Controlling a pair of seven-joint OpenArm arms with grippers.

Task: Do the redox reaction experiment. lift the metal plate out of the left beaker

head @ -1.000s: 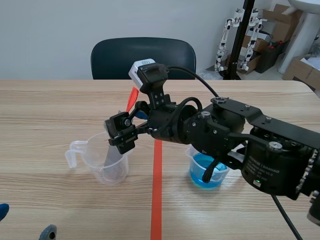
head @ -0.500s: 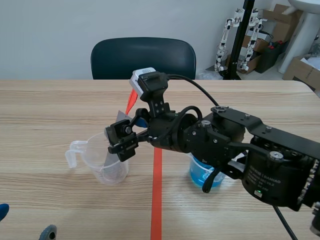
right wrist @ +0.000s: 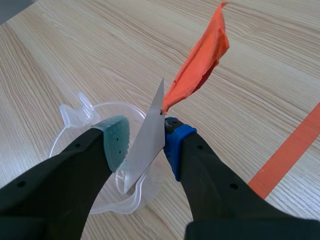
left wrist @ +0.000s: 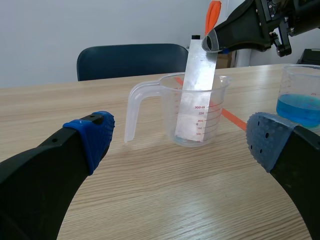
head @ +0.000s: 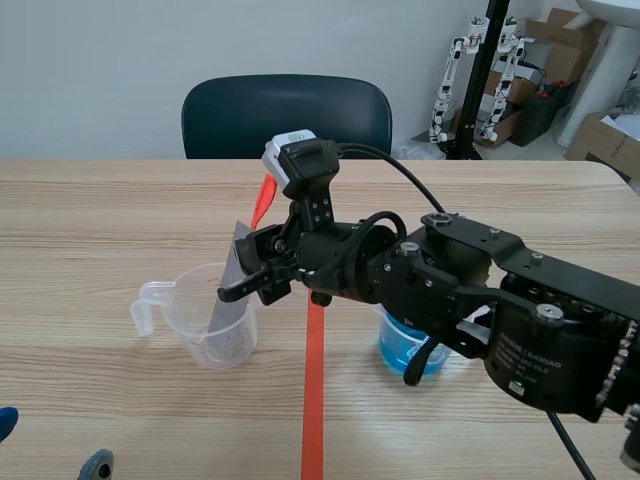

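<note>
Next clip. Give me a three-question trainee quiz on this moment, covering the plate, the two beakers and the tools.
1. True or false: the metal plate hangs clear of the left beaker.
2. Which holds blue liquid? A. the left beaker B. the right beaker C. both
3. Fill in: the left tool is ____ (open or shut).
Key: 1. False: its lower end stands inside the left beaker, and the right tool is closing around its upper part. 2. B. 3. open.
</note>
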